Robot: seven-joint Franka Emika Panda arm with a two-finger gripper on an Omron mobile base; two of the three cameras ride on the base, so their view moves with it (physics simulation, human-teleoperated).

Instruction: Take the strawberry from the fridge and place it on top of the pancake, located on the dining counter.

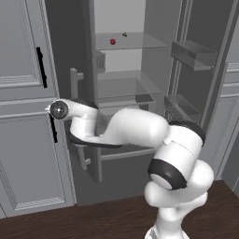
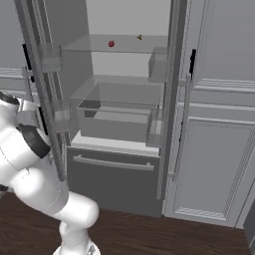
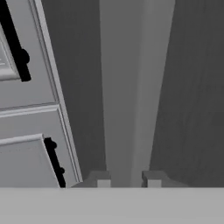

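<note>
The fridge [image 1: 126, 60] stands with both doors swung open. On its upper glass shelf lies the strawberry [image 1: 112, 41] [image 2: 111, 44], tiny and red. My gripper [image 3: 128, 179] is low at the left door, far below and left of the berry. In the hand view the grey bar handle [image 3: 127, 109] runs straight up between my two fingertips and fills the gap, so the jaws look shut on it. That handle [image 1: 74, 79] also rises beside my wrist in the left base view. The pancake and the dining counter are out of view.
Light grey panelled cabinets with black handles flank the fridge [image 1: 28, 140] [image 2: 214, 149]. The right door carries shelf bins [image 1: 196, 56]. A small dark item [image 2: 139, 37] lies on the shelf near the berry. Clear crisper drawers [image 2: 119, 119] sit below. The floor is dark wood [image 1: 70, 224].
</note>
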